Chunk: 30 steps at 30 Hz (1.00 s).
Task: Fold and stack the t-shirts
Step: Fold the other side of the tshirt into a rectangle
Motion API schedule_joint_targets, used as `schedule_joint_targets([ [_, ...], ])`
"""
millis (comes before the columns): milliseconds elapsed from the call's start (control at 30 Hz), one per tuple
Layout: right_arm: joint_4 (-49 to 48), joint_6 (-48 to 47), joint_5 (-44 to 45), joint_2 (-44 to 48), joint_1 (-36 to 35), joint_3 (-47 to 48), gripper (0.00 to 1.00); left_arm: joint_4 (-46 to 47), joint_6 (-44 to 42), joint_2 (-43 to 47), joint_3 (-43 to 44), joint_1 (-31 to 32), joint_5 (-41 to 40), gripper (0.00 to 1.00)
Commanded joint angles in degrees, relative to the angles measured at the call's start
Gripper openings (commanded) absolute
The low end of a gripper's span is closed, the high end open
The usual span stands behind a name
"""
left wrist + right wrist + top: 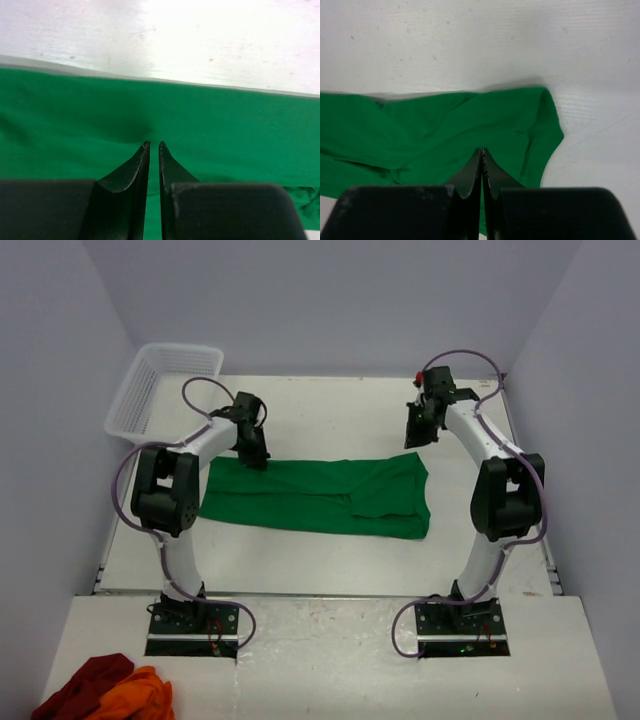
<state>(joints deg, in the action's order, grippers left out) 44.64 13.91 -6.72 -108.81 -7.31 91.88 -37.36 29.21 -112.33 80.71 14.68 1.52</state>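
Green t-shirt [320,495] lies mid-surface [330,560], folded into a long band running left to right, with a sleeve tucked in at its right end. Left fingers [137,167] are low at the band's far left edge, parted by a narrow slit. Right fingers [467,175] are pressed closed, empty, raised beyond the shirt's far right corner. White basket [165,385] stands at far left; red and orange cloths [110,690] sit at the near left.

T-shirt [300,495]: soft matt green cloth; table [300,560]: smooth white board (faintly scuffed); fingers [135,170]: matt black plastic.
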Motion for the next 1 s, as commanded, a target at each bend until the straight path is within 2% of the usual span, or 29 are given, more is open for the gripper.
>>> schedule_joint_targets([
  [0,-0.1,1.4,-0.5,1.3,-3.8,-1.1,0.00,3.1,-0.6,1.6,3.2,1.2,5.2,0.13],
  [100,-3.4,4.0,0.2,5.3,-6.0,-5.5,0.00,5.7,-1.2,4.3,3.2,3.9,7.4,0.14],
  [233,-6.8,7.2,1.2,12.9,-7.2,-10.3,0.00,15.2,-2.1,7.5,1.2,8.3,14.9,0.17],
  [400,-7.0,9.5,10.0,20.6,-7.7,-12.9,0.00,17.9,-1.7,2.7,4.5,14.2,17.5,0.20],
  [533,-4.7,8.9,12.3,23.8,-7.7,-12.3,0.00,23.8,-0.4,-0.2,4.5,18.4,17.7,0.21],
  [700,-4.1,8.2,12.4,26.7,-7.7,-13.6,0.00,24.1,0.3,-5.2,8.3,21.6,16.1,0.22],
  [967,-5.4,9.1,9.9,30.4,-7.7,-15.3,0.00,17.3,0.5,-13.8,16.0,25.8,9.2,0.23],
])
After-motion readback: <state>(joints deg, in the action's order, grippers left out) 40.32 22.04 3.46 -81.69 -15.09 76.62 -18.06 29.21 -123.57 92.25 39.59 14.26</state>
